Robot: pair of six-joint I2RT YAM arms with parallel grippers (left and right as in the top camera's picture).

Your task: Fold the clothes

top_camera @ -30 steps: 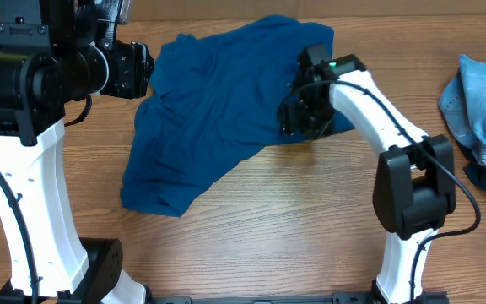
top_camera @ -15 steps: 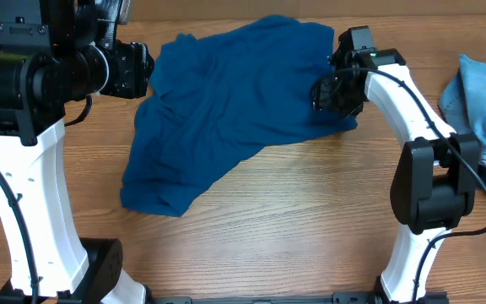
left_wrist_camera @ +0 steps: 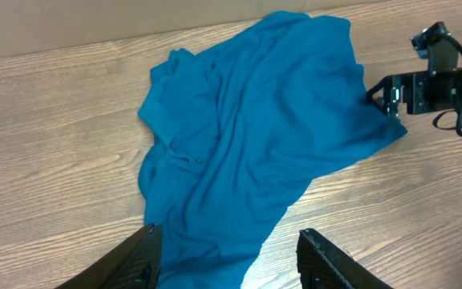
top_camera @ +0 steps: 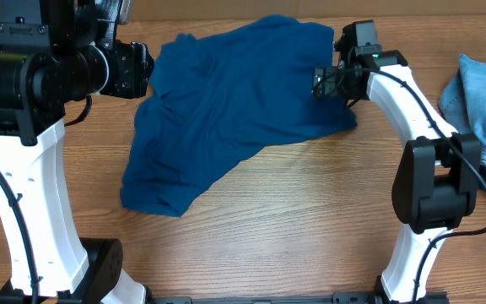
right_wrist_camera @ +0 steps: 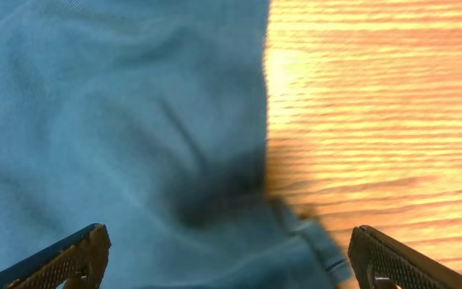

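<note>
— Overhead: where's the blue shirt (top_camera: 226, 110)?
— Crumpled on the surface (top_camera: 294, 219). The right tool (top_camera: 326, 82), fingers apart, has slid from over the cloth out to its 3 o'clock edge.
— Left tool (left_wrist_camera: 229, 255)?
— Also spread open, unmoved at the shirt's 9 o'clock.

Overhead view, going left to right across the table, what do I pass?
left arm → deep-blue shirt → right end effector at the shirt's right edge → light-blue denim pile

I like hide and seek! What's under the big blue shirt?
Wooden table shows around the blue shirt, so it lies on that. Anything beneath its crumpled middle is covered.
</note>
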